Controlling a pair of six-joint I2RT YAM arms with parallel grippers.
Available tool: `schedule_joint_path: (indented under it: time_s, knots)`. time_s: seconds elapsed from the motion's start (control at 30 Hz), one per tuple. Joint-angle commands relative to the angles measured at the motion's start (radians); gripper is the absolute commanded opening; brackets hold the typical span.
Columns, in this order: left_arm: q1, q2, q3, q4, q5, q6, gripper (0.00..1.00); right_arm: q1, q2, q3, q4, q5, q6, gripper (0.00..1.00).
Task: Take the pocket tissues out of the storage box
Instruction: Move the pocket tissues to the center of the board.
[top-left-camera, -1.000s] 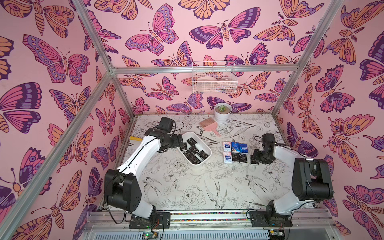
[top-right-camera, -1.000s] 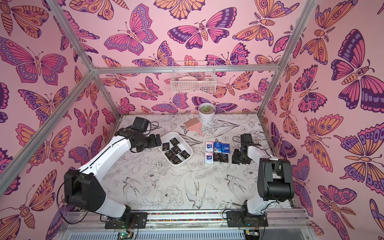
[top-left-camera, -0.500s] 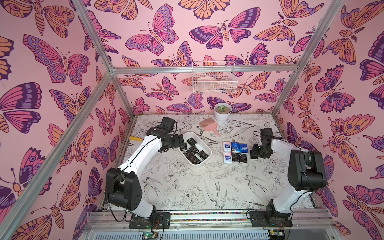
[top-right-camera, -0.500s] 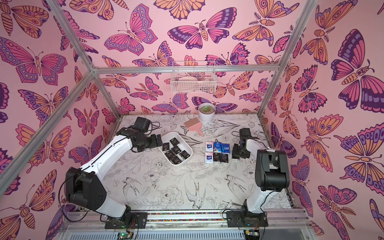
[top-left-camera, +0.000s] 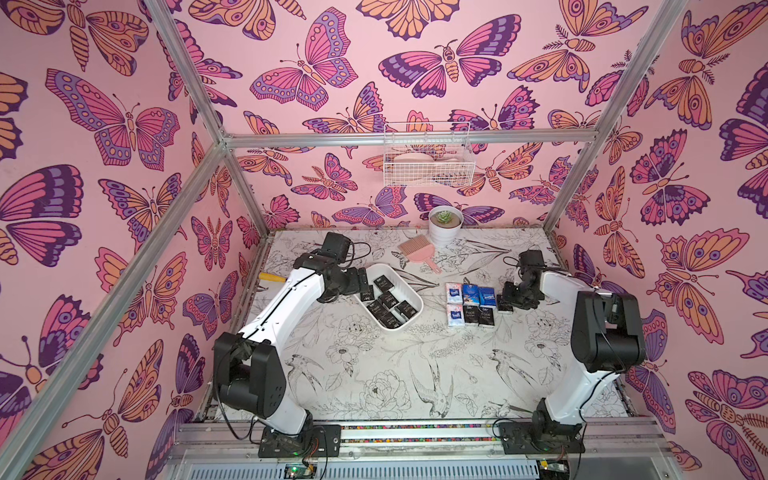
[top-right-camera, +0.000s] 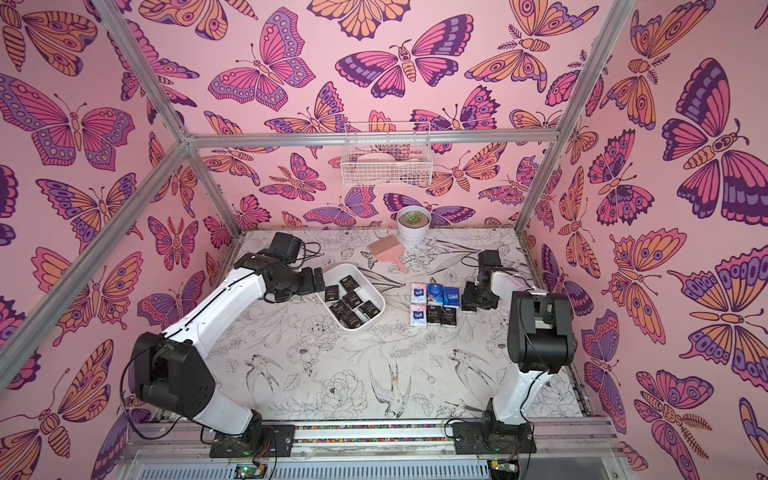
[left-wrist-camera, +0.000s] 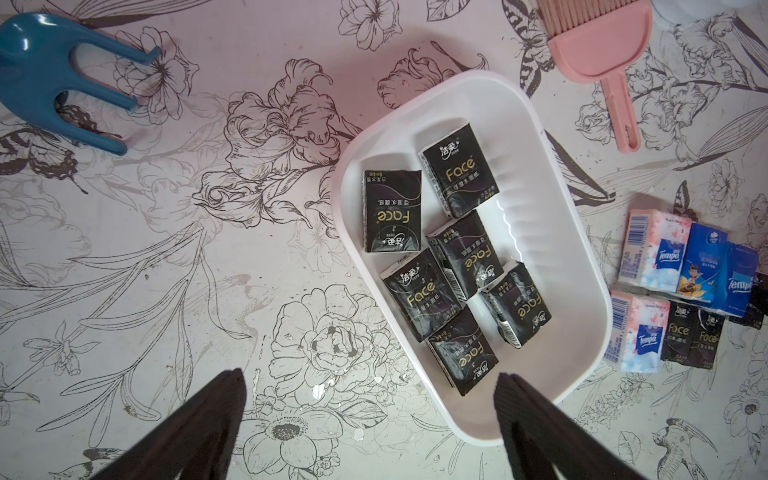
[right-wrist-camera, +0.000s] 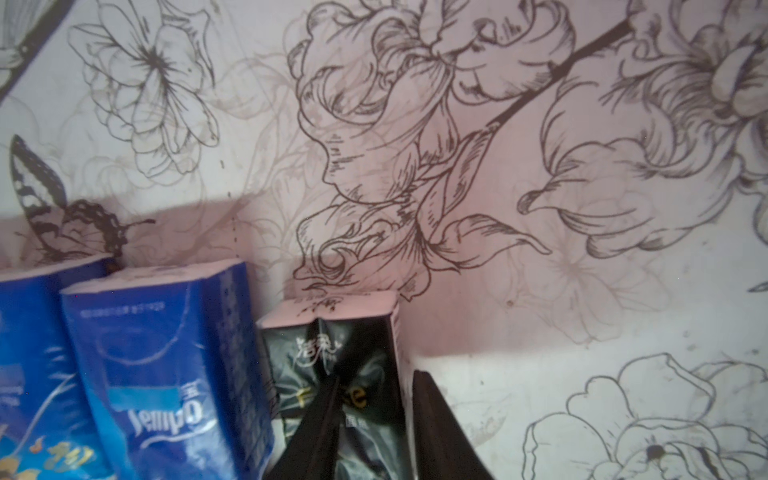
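The storage box (top-left-camera: 419, 306) (top-right-camera: 380, 306) (left-wrist-camera: 561, 216) is a shallow white tray left of the table's middle, holding several black pocket tissues (top-left-camera: 388, 300) (left-wrist-camera: 465, 257). To its right, more pocket tissues (top-left-camera: 469, 305) (top-right-camera: 434, 305) (left-wrist-camera: 673, 291) lie in two rows on the table: white-pink, blue and black. My left gripper (top-left-camera: 363, 286) (left-wrist-camera: 370, 399) hangs open over the box's left corner with nothing between its fingers. At the right end of the rows, down at the table, my right gripper (top-left-camera: 505, 304) (right-wrist-camera: 374, 415) is shut on a black packet (right-wrist-camera: 303, 353) beside a blue one (right-wrist-camera: 166, 374).
A pink dustpan with brush (top-left-camera: 417, 249) and a white plant pot (top-left-camera: 445, 226) stand behind the box. A white wire basket (top-left-camera: 428, 160) hangs on the back wall. A blue forked plastic tool (left-wrist-camera: 54, 79) lies at the far left, with a yellow handle (top-left-camera: 272, 277) at the left wall.
My right gripper has carried the black packet a little toward the back of the table, up against the end of the rows. The left arm has barely moved.
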Motion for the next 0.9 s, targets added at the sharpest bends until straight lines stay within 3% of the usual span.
schedule_joint_path:
  time_s: [0.0, 0.4, 0.87]
  knots:
    - [-0.004, 0.016, 0.022, -0.023, -0.01, 0.0, 1.0, 0.01, 0.041, 0.007, -0.036, -0.04, -0.016, 0.33]
    - [-0.006, 0.011, 0.025, -0.035, -0.023, 0.009, 1.0, 0.011, 0.049, 0.026, -0.006, -0.081, 0.019, 0.38]
    - [-0.005, 0.013, 0.044, -0.047, -0.024, 0.013, 1.0, 0.027, -0.046, 0.132, -0.097, -0.002, -0.004, 0.43]
